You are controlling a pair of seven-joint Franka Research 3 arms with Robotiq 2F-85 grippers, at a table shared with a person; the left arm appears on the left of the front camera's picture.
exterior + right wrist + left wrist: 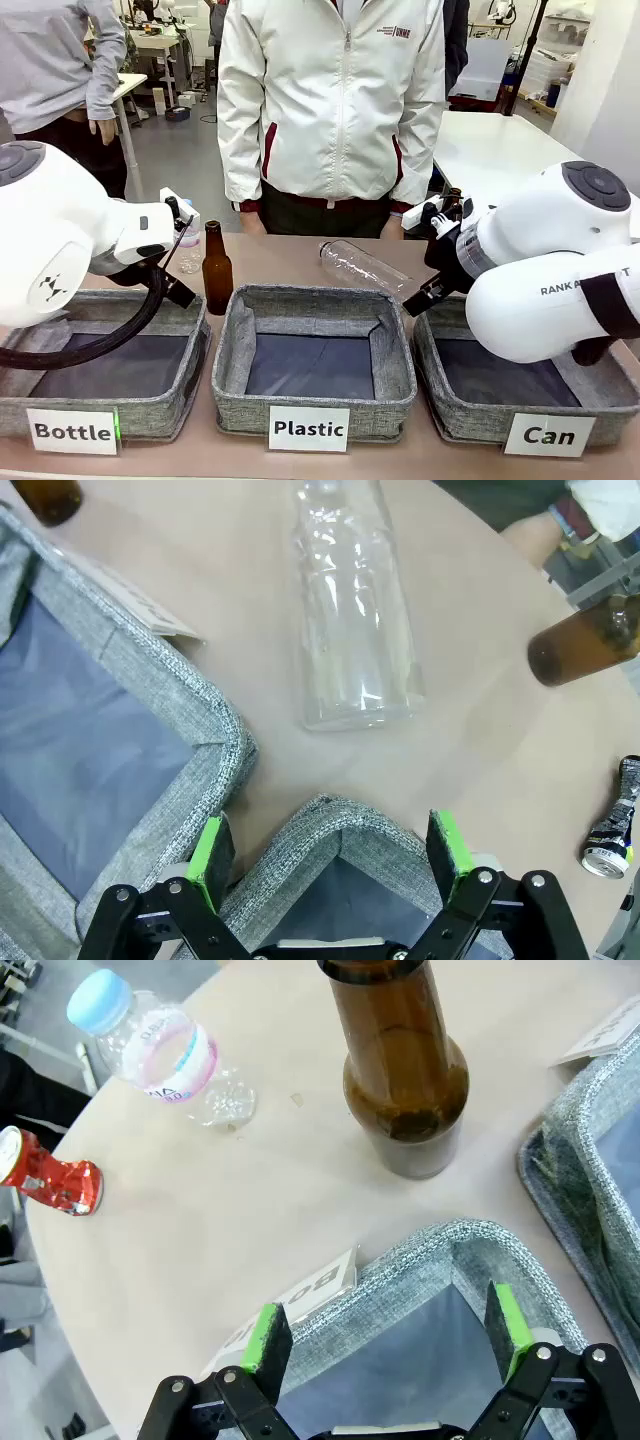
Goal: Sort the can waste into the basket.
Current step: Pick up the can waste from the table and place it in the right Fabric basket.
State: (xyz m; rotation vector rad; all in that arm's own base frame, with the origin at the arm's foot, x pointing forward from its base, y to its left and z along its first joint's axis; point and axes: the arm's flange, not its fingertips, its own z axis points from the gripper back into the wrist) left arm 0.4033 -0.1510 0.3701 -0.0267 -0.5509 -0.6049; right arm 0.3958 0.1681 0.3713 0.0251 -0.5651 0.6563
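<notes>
A crushed red can (52,1175) with white marks lies on the table at the left edge of the left wrist view, far from my left gripper (387,1332). That gripper is open and hovers over a corner of the "Bottle" basket (420,1260). A dark can (612,830) with silver ends lies at the right edge of the right wrist view. My right gripper (330,848) is open and empty above a corner of the "Can" basket (330,815). Seen from the front, this basket (470,425) stands at the right with nothing in it.
A brown bottle (217,268) stands behind the "Bottle" basket (150,420). A clear plastic bottle (365,265) lies behind the "Plastic" basket (230,390). Another brown bottle (585,650) and a blue-capped plastic bottle (150,1040) are farther off. A person in a white jacket (330,100) stands at the far side.
</notes>
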